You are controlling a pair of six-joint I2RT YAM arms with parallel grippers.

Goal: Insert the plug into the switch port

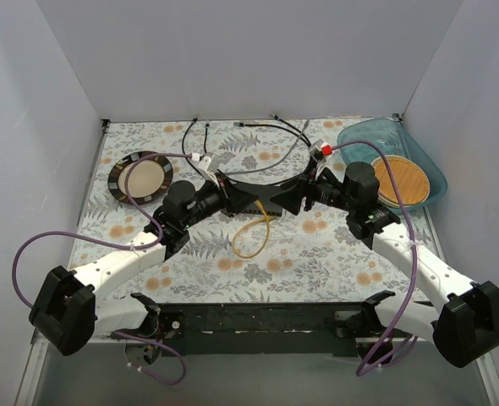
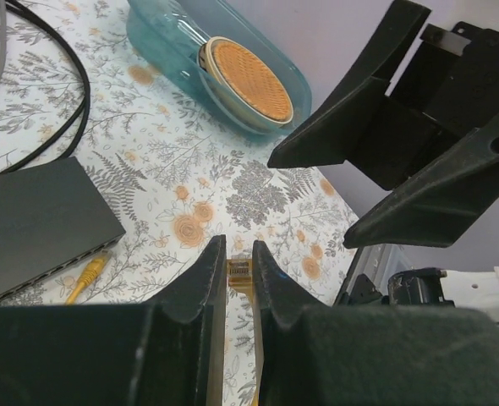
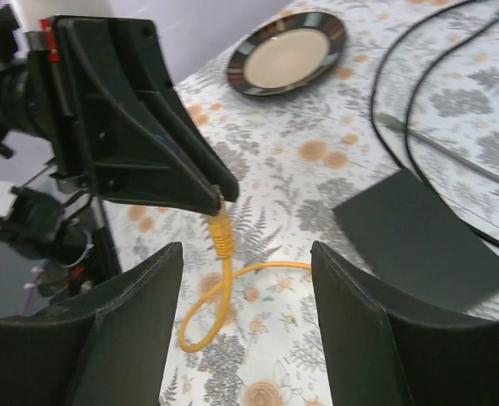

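Note:
My left gripper (image 2: 238, 249) is shut on the yellow plug (image 2: 239, 269), which sits pinched between its fingertips above the table. From the plug a yellow cable (image 3: 200, 321) hangs down and loops on the cloth (image 1: 251, 237). The switch (image 2: 38, 222), a flat black box, lies in the middle with its sockets along the near edge. A second yellow plug (image 2: 89, 272) lies against that edge; whether it is inserted I cannot tell. My right gripper (image 3: 247, 254) stands open facing the left one, nothing between its fingers. In the top view both grippers (image 1: 226, 188) (image 1: 304, 196) flank the switch (image 1: 262, 201).
A dark-rimmed round plate (image 1: 140, 177) sits at the back left. A blue bin (image 1: 393, 161) holding an orange woven disc stands at the back right. Black and grey cables (image 1: 258, 139) trail behind the switch on the floral cloth.

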